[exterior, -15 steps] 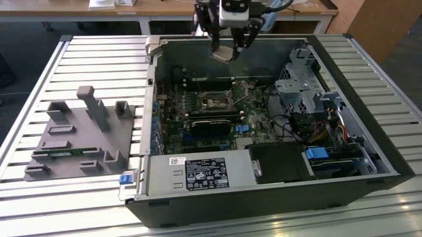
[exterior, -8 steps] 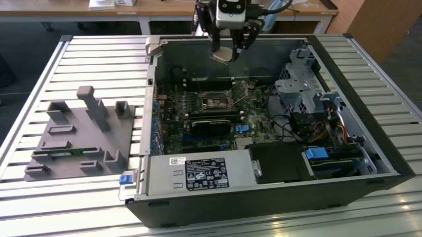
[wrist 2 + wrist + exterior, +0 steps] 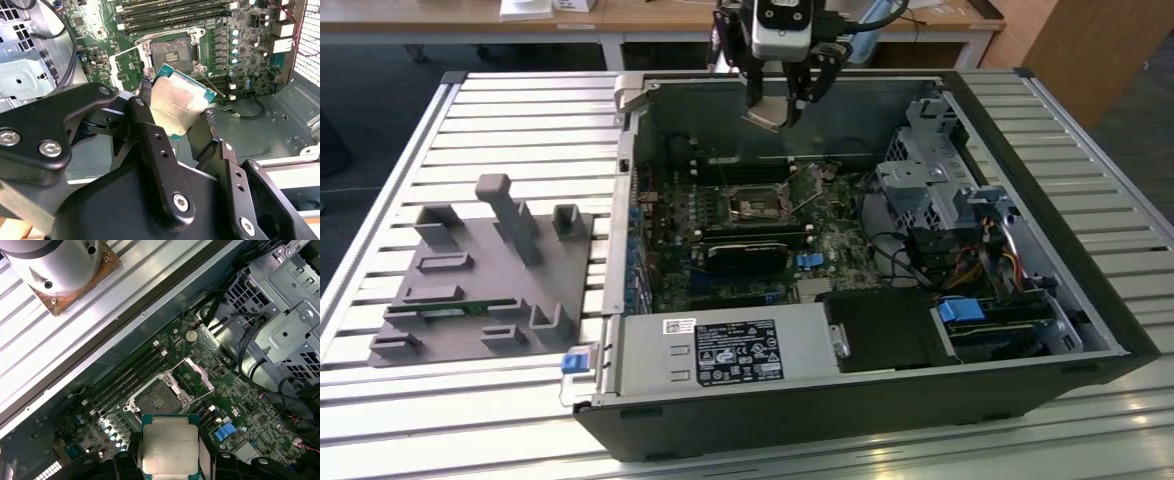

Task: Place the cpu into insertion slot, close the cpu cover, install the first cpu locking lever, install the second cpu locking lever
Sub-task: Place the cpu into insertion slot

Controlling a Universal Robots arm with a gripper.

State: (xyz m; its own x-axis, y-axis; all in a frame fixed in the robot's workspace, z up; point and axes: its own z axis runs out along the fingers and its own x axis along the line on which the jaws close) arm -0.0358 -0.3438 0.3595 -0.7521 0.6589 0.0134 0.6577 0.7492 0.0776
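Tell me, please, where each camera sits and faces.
Exterior view: off the arm, high, looking down into the case; end effector above it.
Second wrist view: on the arm, looking along the fingers to the cpu.
First wrist view: on the arm, facing the slot; fingers flank the cpu.
Both wrist views share cpu and slot.
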